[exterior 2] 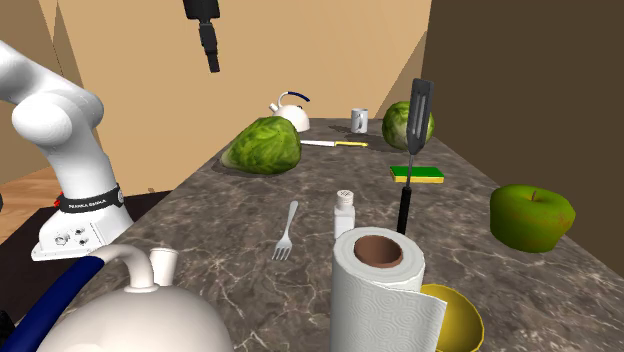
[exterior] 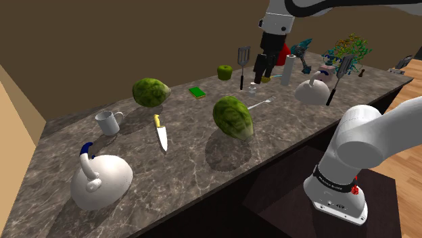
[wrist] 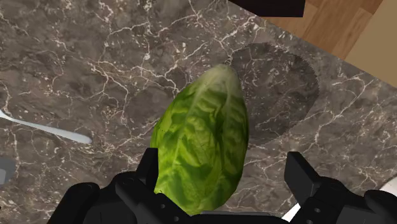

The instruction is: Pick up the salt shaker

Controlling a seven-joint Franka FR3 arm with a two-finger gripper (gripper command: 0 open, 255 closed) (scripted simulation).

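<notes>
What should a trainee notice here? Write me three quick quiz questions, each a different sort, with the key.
1. True or false: the gripper holds the salt shaker.
2. Which lies nearest the salt shaker? A fork, B knife, C mug.
3. How many lettuce heads are on the counter?
Key: 1 false, it hangs open above the counter; 2 A; 3 two.

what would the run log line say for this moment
phase: pre-grasp | gripper: open, raised, empty | salt shaker: upright on counter, beside fork, untouched | lettuce: under gripper
</notes>
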